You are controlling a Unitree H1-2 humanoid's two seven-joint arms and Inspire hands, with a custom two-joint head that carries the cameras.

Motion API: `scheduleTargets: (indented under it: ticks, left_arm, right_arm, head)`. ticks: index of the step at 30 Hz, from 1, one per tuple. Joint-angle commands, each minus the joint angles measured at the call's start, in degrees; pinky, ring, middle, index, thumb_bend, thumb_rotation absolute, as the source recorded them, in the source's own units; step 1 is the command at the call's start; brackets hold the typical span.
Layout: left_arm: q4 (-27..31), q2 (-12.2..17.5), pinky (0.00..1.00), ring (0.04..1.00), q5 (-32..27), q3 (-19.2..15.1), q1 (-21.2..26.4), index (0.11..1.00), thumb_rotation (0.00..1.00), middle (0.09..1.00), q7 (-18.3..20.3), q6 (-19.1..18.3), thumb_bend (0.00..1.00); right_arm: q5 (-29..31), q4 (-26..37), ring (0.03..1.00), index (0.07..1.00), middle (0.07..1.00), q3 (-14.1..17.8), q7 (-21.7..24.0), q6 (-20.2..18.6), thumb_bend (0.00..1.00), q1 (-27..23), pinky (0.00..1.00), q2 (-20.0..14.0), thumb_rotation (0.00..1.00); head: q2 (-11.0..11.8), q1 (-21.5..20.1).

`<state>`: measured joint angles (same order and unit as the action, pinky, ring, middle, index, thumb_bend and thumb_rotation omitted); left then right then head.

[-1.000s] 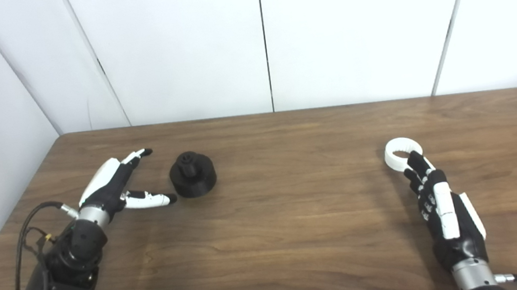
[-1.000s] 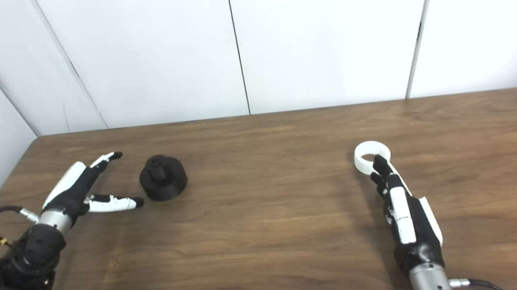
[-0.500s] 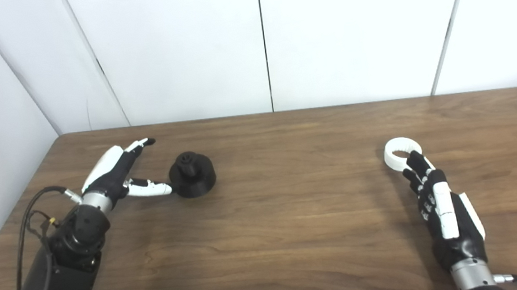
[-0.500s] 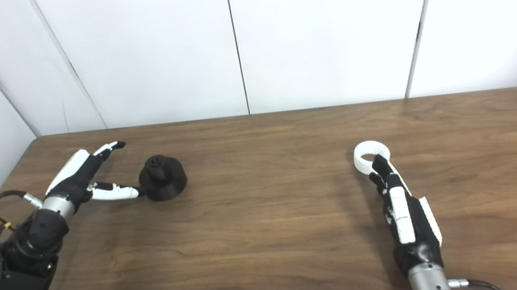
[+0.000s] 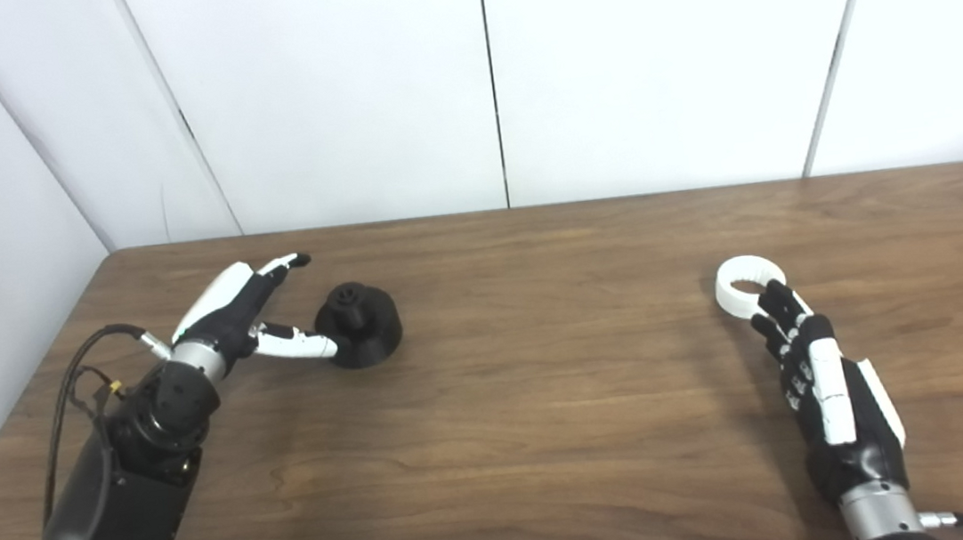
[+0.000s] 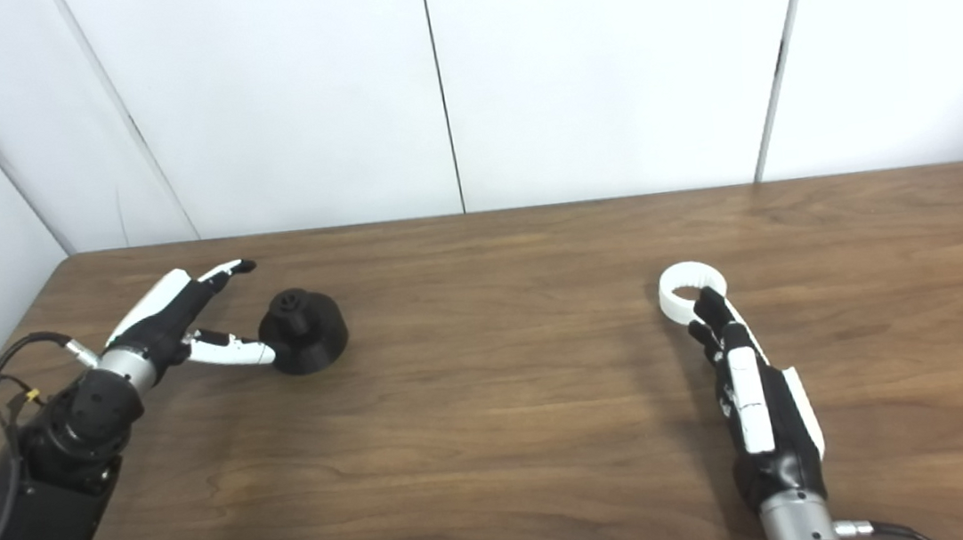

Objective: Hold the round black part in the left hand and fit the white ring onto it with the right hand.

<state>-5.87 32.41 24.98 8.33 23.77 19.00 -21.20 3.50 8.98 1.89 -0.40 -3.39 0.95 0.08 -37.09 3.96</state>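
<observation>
Thumb [image 5: 301, 343] and fingers [image 5: 275, 267] of the spread, empty left hand [image 5: 240, 318] flank the round black part [image 5: 358, 324], just to its left; right hand [image 5: 825, 390], empty and loosely extended, reaches the white ring [image 5: 750, 284].

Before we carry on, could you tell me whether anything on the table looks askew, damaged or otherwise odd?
Nothing stands out. The round black part sits upright by the open left hand, and the white ring lies flat and intact at the fingers of the right hand.
</observation>
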Motion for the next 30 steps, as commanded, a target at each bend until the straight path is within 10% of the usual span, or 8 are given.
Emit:
scheduleTargets:
  ticks: [1,30]
  left_arm:
    - [0.66,1.71,0.98,1.000,1.45,0.53,3.61,0.928,0.28,1.000,0.06,0.71,1.00]
    - [-2.59,1.26,1.00,1.000,2.03,3.99,5.77,0.914,0.26,1.000,3.34,2.29,1.00]
  right_arm:
    - [0.18,-0.49,0.931,0.929,0.940,-0.16,-0.07,2.08,0.61,0.84,1.00,0.80,1.00]
    - [0.25,0.46,0.939,0.938,0.945,0.04,0.20,1.88,0.61,1.31,1.00,0.06,1.00]
  head:
    - [-0.07,0.07]
    - [-0.33,-0.35]
